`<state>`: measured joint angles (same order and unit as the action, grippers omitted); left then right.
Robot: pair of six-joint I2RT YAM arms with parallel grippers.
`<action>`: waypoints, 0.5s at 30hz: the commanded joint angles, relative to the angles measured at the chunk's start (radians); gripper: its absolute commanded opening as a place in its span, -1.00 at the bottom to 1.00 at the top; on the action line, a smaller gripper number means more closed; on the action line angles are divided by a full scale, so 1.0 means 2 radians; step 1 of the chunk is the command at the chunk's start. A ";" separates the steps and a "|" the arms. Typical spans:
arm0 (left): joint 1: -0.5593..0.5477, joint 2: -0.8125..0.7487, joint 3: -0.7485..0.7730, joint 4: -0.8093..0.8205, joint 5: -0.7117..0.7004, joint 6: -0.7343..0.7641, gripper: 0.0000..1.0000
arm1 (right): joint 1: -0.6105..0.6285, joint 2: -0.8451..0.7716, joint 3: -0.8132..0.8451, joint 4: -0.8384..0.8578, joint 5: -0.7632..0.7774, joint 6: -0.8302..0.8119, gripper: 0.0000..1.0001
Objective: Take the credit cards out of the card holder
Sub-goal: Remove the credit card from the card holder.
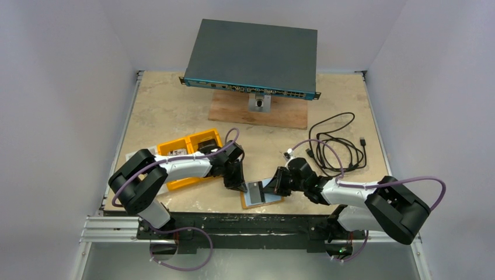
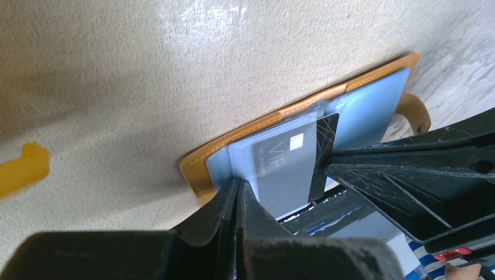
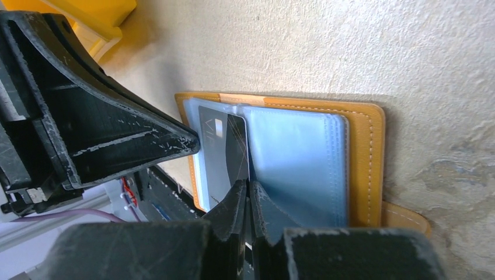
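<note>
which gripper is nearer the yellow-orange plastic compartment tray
Left. The left gripper sits just right of the tray, at the open tan card holder's left edge; the right gripper is farther off, opening by the dark grey card at the holder's middle.

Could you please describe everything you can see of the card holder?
The card holder is a tan-orange, leather-like wallet with pale stitching, lying open flat on the table near its front edge. Inside are pale blue translucent plastic sleeves; a strap tab sticks out on one side. A dark grey credit card marked VIP sits partly out of one sleeve. The shut left gripper presses on a sleeve; the right gripper is opening by the card.
</note>
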<state>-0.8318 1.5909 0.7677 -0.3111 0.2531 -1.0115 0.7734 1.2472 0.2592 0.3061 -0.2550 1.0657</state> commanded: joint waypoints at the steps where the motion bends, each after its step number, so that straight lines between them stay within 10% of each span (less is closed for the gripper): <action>1: 0.000 0.027 -0.006 -0.053 -0.055 0.020 -1.00 | 0.000 0.001 0.012 -0.013 0.009 -0.021 -0.89; 15: 0.000 0.036 -0.002 -0.048 -0.047 0.023 -1.00 | 0.001 0.036 0.004 0.043 -0.015 -0.011 -0.57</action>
<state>-0.8314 1.6058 0.7872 -0.3309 0.2558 -1.0058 0.7734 1.2797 0.2596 0.3359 -0.2649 1.0496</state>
